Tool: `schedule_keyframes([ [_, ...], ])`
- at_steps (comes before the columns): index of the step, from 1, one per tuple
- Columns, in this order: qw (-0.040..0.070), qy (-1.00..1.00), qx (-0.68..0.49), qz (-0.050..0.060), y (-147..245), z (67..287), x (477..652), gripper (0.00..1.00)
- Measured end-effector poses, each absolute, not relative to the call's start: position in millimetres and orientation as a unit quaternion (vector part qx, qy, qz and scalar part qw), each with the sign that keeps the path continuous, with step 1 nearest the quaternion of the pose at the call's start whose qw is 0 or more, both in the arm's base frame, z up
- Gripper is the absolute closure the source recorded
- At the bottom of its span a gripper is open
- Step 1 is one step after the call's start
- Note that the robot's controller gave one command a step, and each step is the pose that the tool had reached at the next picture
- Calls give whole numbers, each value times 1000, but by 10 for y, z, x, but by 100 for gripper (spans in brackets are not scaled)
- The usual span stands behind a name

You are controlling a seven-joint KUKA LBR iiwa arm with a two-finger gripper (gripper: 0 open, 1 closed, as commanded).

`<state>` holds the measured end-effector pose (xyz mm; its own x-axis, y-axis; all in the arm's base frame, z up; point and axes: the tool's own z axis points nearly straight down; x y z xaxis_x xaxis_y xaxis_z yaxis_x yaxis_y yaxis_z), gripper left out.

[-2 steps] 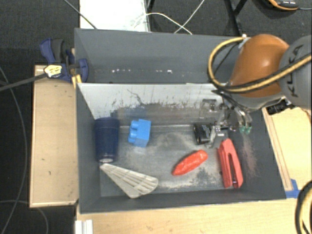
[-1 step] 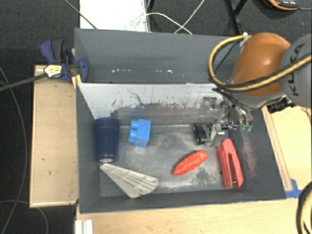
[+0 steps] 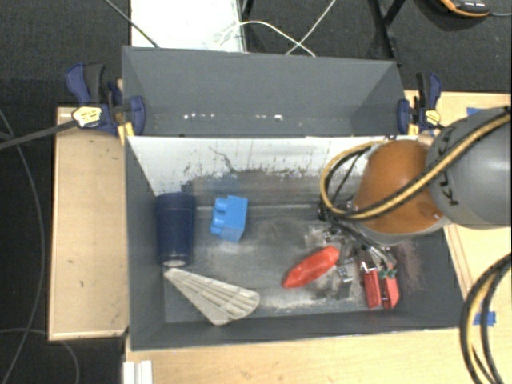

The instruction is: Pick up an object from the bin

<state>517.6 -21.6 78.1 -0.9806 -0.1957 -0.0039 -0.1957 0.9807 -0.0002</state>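
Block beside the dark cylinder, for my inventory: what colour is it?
The block is bright blue, camera view.

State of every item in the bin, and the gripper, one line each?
dark blue cylinder: on its side, far left
blue block: on the floor beside the dark blue cylinder, not touching
beige ribbed fan: lying flat, front left
orange-red tapered piece: lying on the floor, right of middle
small red piece: lying front right, beneath the wrist
gripper: low in the bin, at the orange-red tapered piece's right end

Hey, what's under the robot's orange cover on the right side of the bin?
Below it show the pincer, a red-orange carrot-shaped thing and a small red block. The bin floor directly beneath the cover is hidden.
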Motion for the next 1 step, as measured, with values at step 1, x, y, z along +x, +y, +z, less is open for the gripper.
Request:
schedule_keyframes([
  [1,10,976,-219,-2,-152,1408,5196,0],
])
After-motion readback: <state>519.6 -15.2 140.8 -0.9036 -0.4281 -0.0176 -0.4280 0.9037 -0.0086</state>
